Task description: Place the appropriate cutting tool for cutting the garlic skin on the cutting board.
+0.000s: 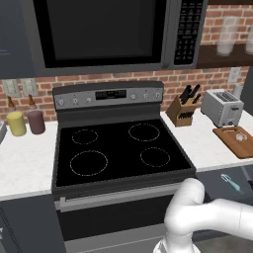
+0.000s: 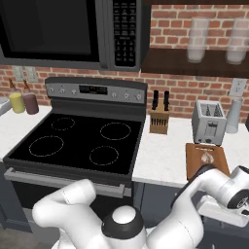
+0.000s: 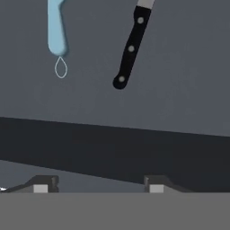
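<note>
Beside the cutting tool (image 3: pixel 56 31) lies a black-handled knife (image 3: pixel 129 49); tool (image 3: pixel 96 186) seemingly apart.

The cutting board (image 1: pixel 236 141) right of the stove (image 1: pixel 118 148) looks like matt reddish-brown wood; the garlic (image 1: pixel 240 137) on it is pale and slightly translucent. The stove top is glossy black glass, the toaster (image 1: pixel 221 107) behind the board brushed silver metal. The cutting tool (image 3: pixel 57 31) has a smooth light-blue plastic-looking handle.
</note>
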Controlling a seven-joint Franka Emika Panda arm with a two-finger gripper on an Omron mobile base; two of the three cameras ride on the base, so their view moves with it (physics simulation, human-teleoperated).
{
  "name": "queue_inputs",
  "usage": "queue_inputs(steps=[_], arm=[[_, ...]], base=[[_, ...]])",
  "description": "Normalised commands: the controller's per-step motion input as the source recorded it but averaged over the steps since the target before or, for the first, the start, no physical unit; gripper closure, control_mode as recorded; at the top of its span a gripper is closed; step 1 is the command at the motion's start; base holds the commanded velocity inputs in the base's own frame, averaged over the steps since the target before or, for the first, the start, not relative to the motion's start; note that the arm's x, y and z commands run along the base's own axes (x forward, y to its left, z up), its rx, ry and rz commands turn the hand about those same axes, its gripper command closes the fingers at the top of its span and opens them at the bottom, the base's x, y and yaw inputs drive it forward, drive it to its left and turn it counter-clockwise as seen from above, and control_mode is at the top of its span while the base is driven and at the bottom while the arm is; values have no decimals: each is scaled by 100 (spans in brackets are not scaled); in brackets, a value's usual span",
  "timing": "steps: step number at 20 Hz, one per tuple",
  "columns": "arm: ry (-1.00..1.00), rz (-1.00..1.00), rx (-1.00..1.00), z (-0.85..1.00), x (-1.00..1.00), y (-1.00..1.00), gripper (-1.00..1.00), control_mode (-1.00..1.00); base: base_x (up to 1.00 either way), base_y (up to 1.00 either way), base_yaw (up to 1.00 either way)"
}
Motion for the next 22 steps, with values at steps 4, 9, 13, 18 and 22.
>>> queue_inputs(steps=[4, 9, 13, 18, 22], arm=[[1, 0, 0, -78, -63, 0, -100, -100], [1, 0, 0, -82, -74, 0, -100, -100], [6, 0, 0, -82, -78, 0, -100, -100], [11, 0, 1, -46, -56, 0, -100, -100], [-1, -4, 4, 40, 21, 14, -100, -100]], base=[[0, 0, 0], [0, 0, 0], [0, 0, 0], [0, 0, 0], [0, 0, 0]])
